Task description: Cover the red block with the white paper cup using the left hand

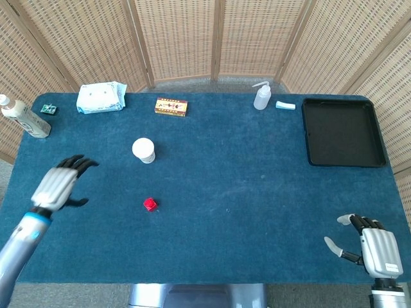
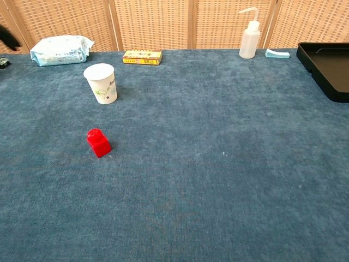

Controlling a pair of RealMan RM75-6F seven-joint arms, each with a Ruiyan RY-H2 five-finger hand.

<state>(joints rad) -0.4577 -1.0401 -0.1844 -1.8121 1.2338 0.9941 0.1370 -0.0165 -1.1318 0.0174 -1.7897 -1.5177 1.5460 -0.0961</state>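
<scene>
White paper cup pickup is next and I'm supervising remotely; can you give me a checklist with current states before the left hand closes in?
1. White paper cup upright, mouth up: ok.
2. Left hand empty, fingers apart: ok.
3. Path between left hand and cup free of objects: ok.
4. Red block uncovered, apart from the cup on the table: ok.
5. Right hand parked at the near right edge, out of the way: ok.
6. Cup empty inside: cannot tell.

Left robot hand [image 2: 6,36] mostly cropped
</scene>
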